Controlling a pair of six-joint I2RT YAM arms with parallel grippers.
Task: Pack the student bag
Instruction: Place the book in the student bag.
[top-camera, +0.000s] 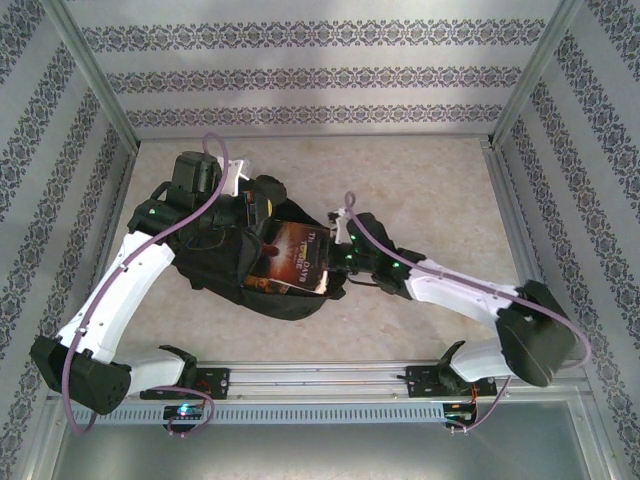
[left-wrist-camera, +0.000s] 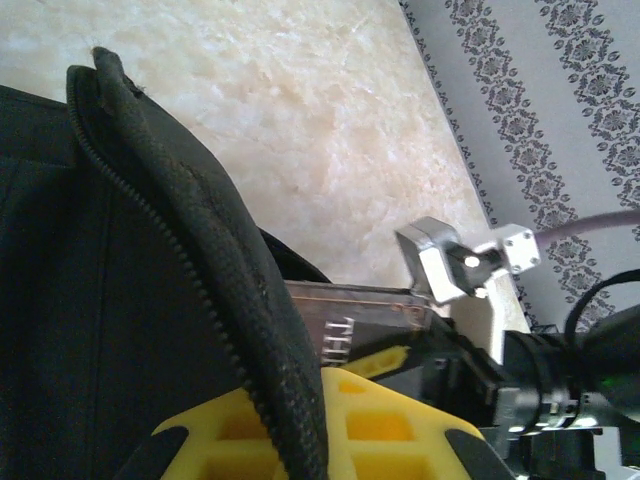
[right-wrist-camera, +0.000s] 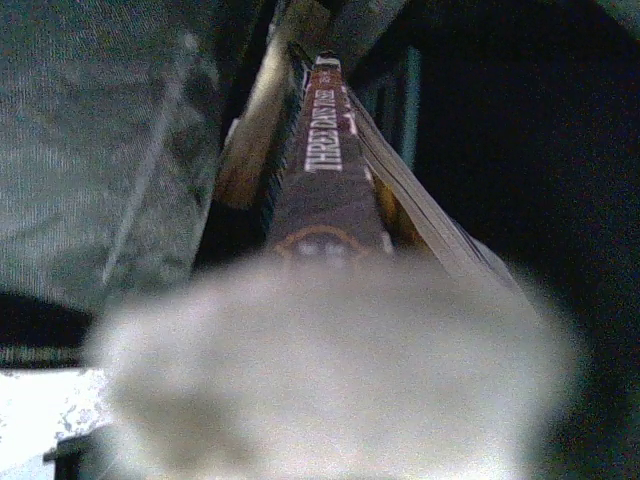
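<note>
The left gripper (left-wrist-camera: 300, 425) is closed on the zipped rim (left-wrist-camera: 190, 240) of the student bag (top-camera: 215, 270). The black fabric edge is pinched between its yellow fingers (left-wrist-camera: 390, 430). From above, this gripper is seen at the far side of the bag, where the rim of the opening is gripped.

The right gripper (top-camera: 338, 262) is clamped on a book (top-camera: 293, 257), which is taken by its right edge. In the right wrist view the book's dark spine, printed with light lettering, is seen edge-on. It runs away from a blurred pale finger (right-wrist-camera: 330, 380) into the dark inside of the bag.

From above, the book is seen lying cover up in the bag's open mouth. Black fabric is seen around its left and near sides, and most of the cover is exposed. How far in it sits cannot be told.

The bag is laid on the pale marbled desk (top-camera: 430, 180), left of centre, between the two arms and closer to the left one. The desk is enclosed on three sides by walls (top-camera: 300, 80) papered in a striped floral pattern.
</note>
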